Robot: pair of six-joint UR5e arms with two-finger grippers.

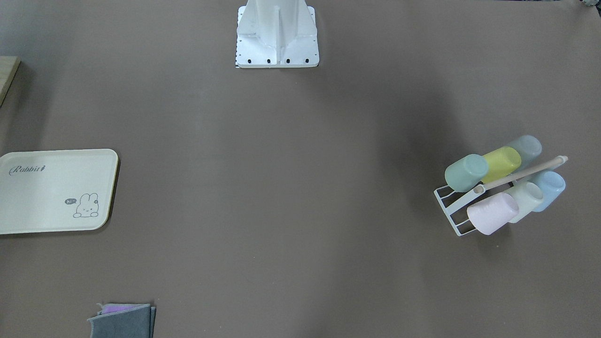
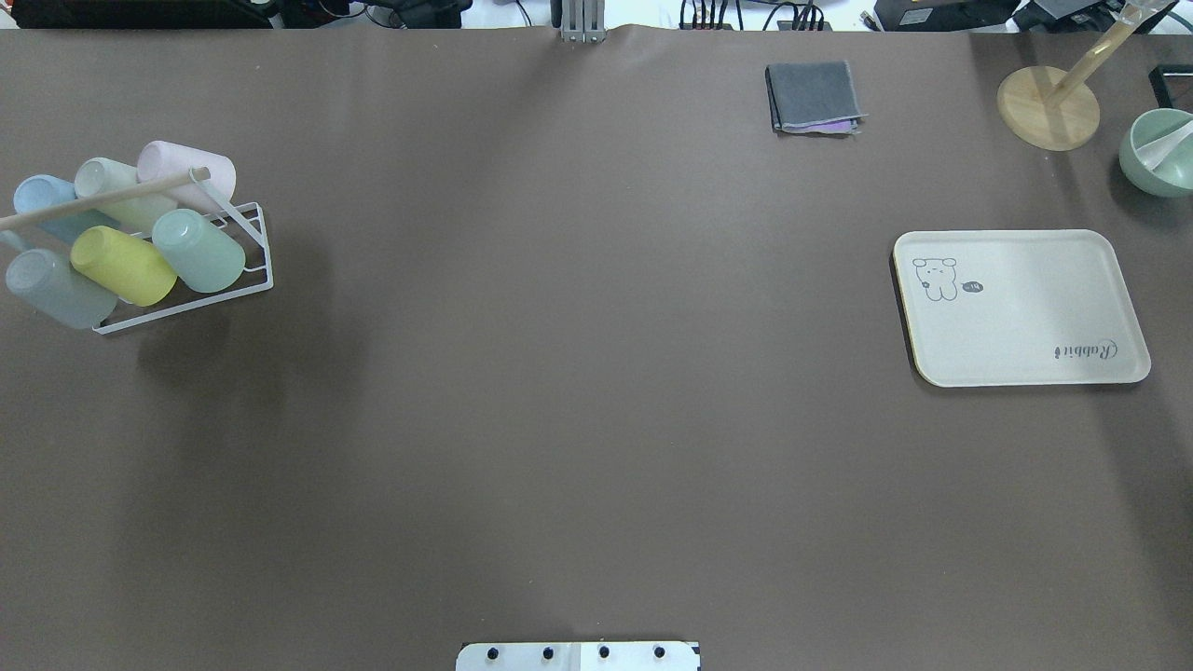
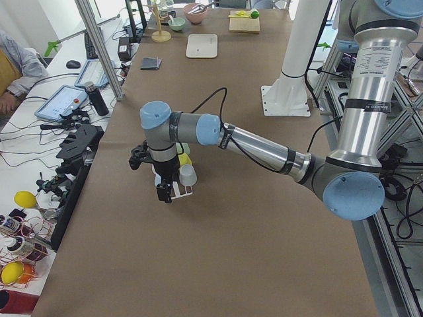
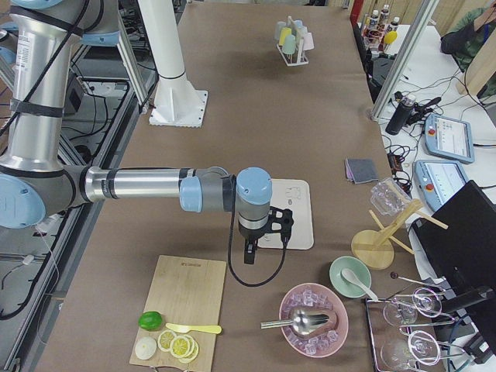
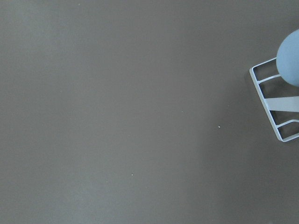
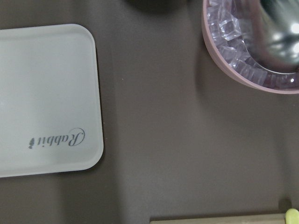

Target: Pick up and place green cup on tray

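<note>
The green cup (image 1: 466, 172) lies tilted on a white wire rack (image 1: 450, 206) with several other pastel cups; it also shows in the overhead view (image 2: 198, 250). The tray (image 2: 1021, 308) is empty, far across the table (image 1: 56, 190), and fills the left of the right wrist view (image 6: 46, 98). My left gripper (image 3: 163, 193) hangs above the table right beside the rack; I cannot tell if it is open. My right gripper (image 4: 248, 253) hangs by the tray's near edge (image 4: 298, 213); I cannot tell its state. The left wrist view shows only a rack corner (image 5: 275, 107) and a pale cup's edge.
A yellow-green cup (image 2: 123, 266) and a grey-blue cup (image 2: 51, 289) lie beside the green one. A folded grey cloth (image 2: 813, 96), a wooden stand (image 2: 1049, 107) and a green bowl (image 2: 1160, 152) stand beyond the tray. A pink bowl of ice (image 6: 252, 42) and a cutting board (image 4: 186, 306) are near the right gripper.
</note>
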